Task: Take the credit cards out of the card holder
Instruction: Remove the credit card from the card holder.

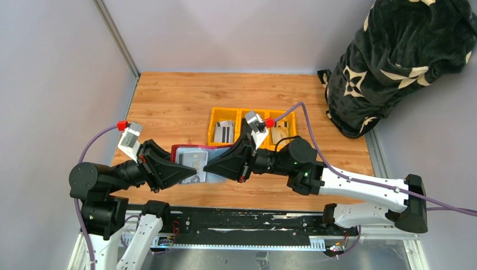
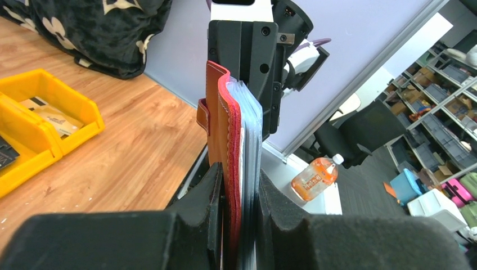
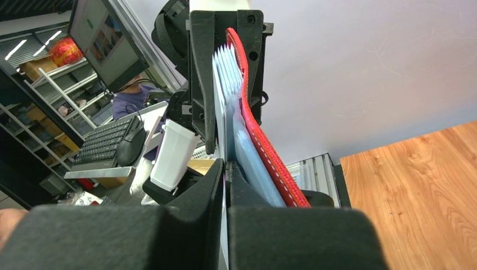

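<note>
The card holder [image 1: 193, 162] is held off the table [image 1: 169, 101], just in front of the yellow bin [image 1: 212, 122], stretched between the two arms. The left fingers [image 2: 197, 208] are clamped on its dark red cover [image 2: 215, 112] and the bundle of pale sleeves [image 2: 250, 129] together. The right fingers [image 3: 197, 197] are pressed almost together on a thin pale layer [image 3: 225, 163] among the sleeves, with the cover left outside them; whether that layer is a card or only a sleeve cannot be told. Some credit cards [image 1: 224, 133] lie in the bin's compartments. The step in hand is judged to be the drawing of one card from its sleeve. The left grip is best held firm, so that the holder is not dragged along. The pull should be made straight along the sleeve's opening, away from the left fingers and never sideways, lest the card be jammed or the sleeve torn. If the sleeve is seen to stretch, the pinch should be released and retaken on the card's edge alone.
</note>
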Robot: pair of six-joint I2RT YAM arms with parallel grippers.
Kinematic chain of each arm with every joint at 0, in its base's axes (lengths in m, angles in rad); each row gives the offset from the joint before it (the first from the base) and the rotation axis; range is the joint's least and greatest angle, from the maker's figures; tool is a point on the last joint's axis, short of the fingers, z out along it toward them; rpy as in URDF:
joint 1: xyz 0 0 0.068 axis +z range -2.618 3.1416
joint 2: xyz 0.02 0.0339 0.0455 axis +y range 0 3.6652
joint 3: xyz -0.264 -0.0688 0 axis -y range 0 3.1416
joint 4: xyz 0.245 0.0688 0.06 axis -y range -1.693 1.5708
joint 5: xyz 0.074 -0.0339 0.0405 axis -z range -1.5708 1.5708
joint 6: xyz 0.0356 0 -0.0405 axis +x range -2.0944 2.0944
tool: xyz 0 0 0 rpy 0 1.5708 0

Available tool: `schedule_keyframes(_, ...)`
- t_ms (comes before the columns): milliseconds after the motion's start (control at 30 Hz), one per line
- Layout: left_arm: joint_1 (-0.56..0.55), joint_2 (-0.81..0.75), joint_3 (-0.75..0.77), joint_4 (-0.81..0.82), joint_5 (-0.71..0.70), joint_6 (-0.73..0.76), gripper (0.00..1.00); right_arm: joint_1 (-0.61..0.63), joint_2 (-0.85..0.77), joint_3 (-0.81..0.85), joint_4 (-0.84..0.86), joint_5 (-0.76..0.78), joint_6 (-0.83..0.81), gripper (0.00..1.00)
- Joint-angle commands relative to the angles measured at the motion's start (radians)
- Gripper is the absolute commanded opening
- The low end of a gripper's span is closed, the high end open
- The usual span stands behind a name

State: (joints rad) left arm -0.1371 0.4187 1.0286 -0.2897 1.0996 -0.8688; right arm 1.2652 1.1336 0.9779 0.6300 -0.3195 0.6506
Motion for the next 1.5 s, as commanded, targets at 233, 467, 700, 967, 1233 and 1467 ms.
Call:
schedule_keyframes(233,-0.008,0.016,-0.004,0.149,0.066,-0.173,0.28,-0.011,-0.031,-0.025,0.040,0.024,-0.010,0.00)
schedule_keyframes(467,-0.009,0.027,0.019,0.160,0.068,-0.197,0.20,-0.013,-0.057,-0.071,0.069,0.034,-0.010,0.00)
schedule_keyframes(700,-0.008,0.030,0.034,0.141,0.059,-0.190,0.19,-0.012,-0.080,-0.097,0.071,0.043,-0.013,0.00)
schedule_keyframes(967,-0.008,0.022,0.032,0.062,0.018,-0.107,0.17,-0.009,-0.030,-0.036,0.057,-0.027,-0.007,0.34)
schedule_keyframes(1233,-0.008,0.010,0.024,0.001,-0.004,-0.035,0.17,-0.009,-0.015,0.009,-0.003,-0.001,-0.035,0.39)
schedule_keyframes(1467,-0.008,-0.003,0.006,0.018,0.023,-0.040,0.28,-0.010,0.044,0.057,-0.019,0.012,-0.022,0.15)
